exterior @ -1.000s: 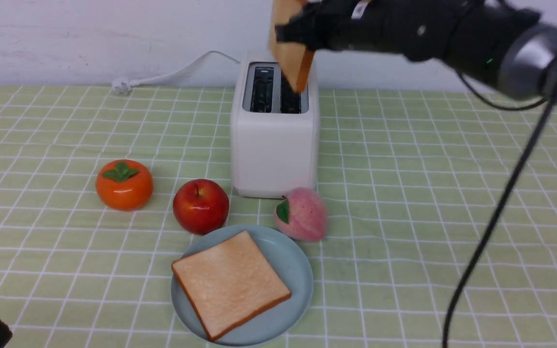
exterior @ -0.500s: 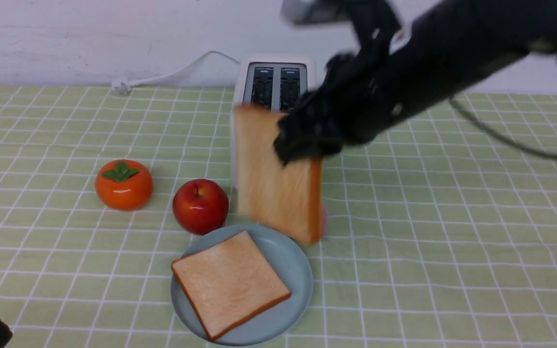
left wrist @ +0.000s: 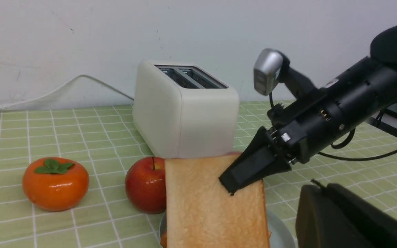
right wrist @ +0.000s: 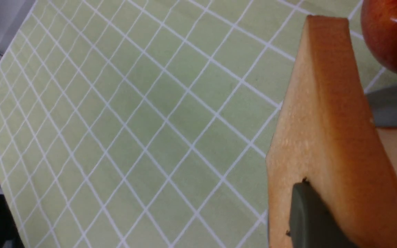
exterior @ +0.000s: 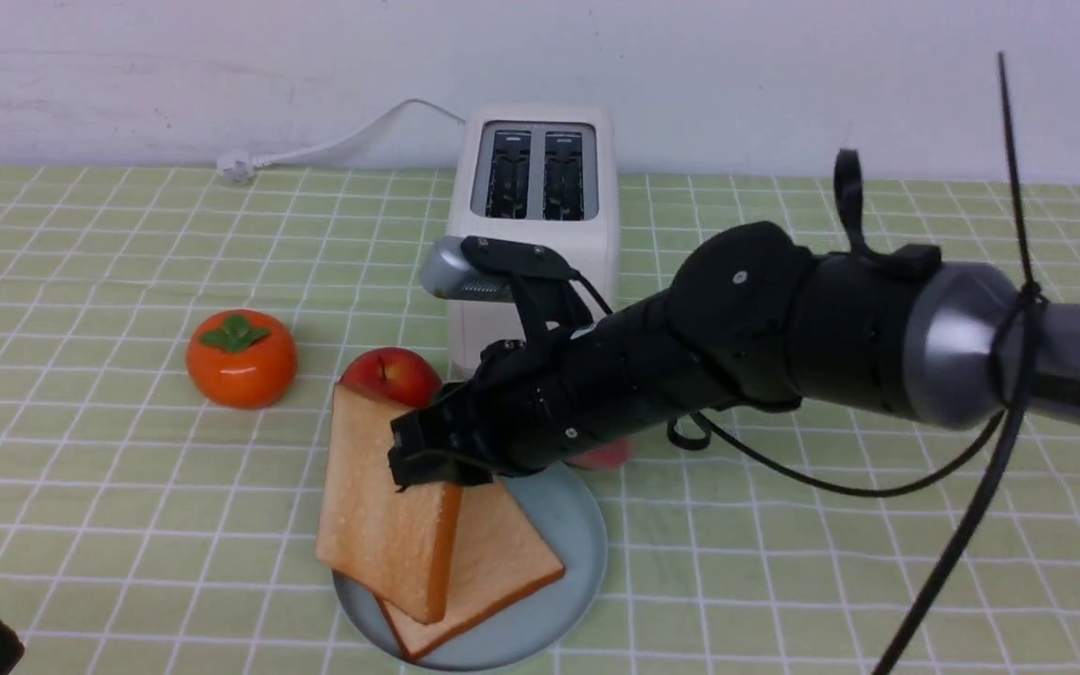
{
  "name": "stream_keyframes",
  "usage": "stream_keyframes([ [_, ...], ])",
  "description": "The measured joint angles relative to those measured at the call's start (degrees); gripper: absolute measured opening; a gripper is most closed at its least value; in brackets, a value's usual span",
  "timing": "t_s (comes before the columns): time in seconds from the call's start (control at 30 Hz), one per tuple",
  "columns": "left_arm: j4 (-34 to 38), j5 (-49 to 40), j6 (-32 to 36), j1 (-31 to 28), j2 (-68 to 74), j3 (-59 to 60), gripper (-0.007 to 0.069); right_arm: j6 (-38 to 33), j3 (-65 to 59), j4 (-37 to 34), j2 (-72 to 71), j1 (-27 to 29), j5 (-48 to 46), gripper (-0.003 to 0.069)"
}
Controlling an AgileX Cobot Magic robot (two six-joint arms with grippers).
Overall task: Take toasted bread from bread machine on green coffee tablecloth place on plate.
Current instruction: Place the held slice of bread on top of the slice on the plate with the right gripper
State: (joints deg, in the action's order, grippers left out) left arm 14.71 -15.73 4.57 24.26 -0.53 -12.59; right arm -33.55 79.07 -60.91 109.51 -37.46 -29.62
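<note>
My right gripper (exterior: 423, 466) is shut on the top edge of one slice of toasted bread (exterior: 381, 516), which hangs upright and slightly tilted. Its lower corner sits over the pale blue-grey plate (exterior: 570, 562). A second slice (exterior: 502, 562) lies flat on that plate, partly hidden behind the held one. In the right wrist view one dark finger (right wrist: 308, 217) presses the held slice (right wrist: 326, 137). The white bread machine (exterior: 531, 234) stands behind on the green coffee tablecloth (exterior: 831, 525), both slots empty. My left gripper (left wrist: 317, 186) is shut on nothing, low at the near left.
An orange persimmon (exterior: 240, 359) and a red apple (exterior: 390, 370) sit left of the plate. A pink peach (exterior: 601, 457) is mostly hidden behind my right arm. The toaster's white cord (exterior: 334, 145) runs along the back wall.
My right arm has carried the slice from above the toaster's slot down and towards me, over the plate. The left gripper has stayed put.
</note>
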Motion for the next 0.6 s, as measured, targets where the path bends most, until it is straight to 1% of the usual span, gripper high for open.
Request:
stream_keyframes([
  [0.13,0.0,0.0,0.0,0.0,0.0,0.0,0.0003,-0.1,0.0,0.0,0.5,0.9,0.4,0.0143],
  [0.17,0.0,0.0,0.0,0.0,0.0,0.0,0.0004,-0.1,0.0,0.0,0.7,1.4,0.5,0.0165],
  [0.2,0.0,0.0,0.0,0.0,0.0,0.0,0.0004,-0.1,0.0,0.0,0.7,1.4,0.5,0.0169],
  [0.23,0.0,0.0,0.0,0.0,0.0,0.0,0.0005,-0.1,0.0,0.4,0.8,1.7,0.5,0.0192],
  [0.27,0.0,0.0,0.0,0.0,0.0,0.0,0.0006,-0.2,0.0,1.8,0.9,2.1,0.3,0.0244],
  [0.3,0.0,-0.1,0.0,0.0,0.0,0.0,0.0006,-0.2,0.0,2.8,0.9,2.3,-0.1,0.0279],
  [0.33,0.0,-0.1,0.0,0.0,0.0,0.0,0.0008,-0.2,0.0,3.7,0.9,2.5,-0.5,0.0309],
  [0.37,0.0,-0.1,0.0,0.0,0.0,0.0,0.0008,-0.2,0.0,3.9,0.9,2.5,-0.6,0.0325],
  [0.4,0.0,-0.1,0.0,0.0,0.0,0.0,0.001,0.2,0.0,5.8,0.8,2.7,-1.8,0.0382],
  [0.43,0.0,-0.1,0.0,0.0,0.0,0.0,0.0011,1.0,0.0,7.2,0.6,2.9,-2.5,0.0412],
  [0.5,0.0,-0.1,0.0,0.0,0.0,0.0,0.0013,3.1,0.0,10.1,-0.1,3.1,-3.8,0.0452],
  [0.53,0.0,-0.1,0.0,0.0,0.0,0.0,0.0013,3.7,0.0,10.9,-0.2,3.1,-4.1,0.0458],
  [0.6,0.0,-0.1,0.0,0.0,0.0,0.0,0.0016,7.7,0.0,17.1,-2.6,3.4,-4.9,0.0475],
])
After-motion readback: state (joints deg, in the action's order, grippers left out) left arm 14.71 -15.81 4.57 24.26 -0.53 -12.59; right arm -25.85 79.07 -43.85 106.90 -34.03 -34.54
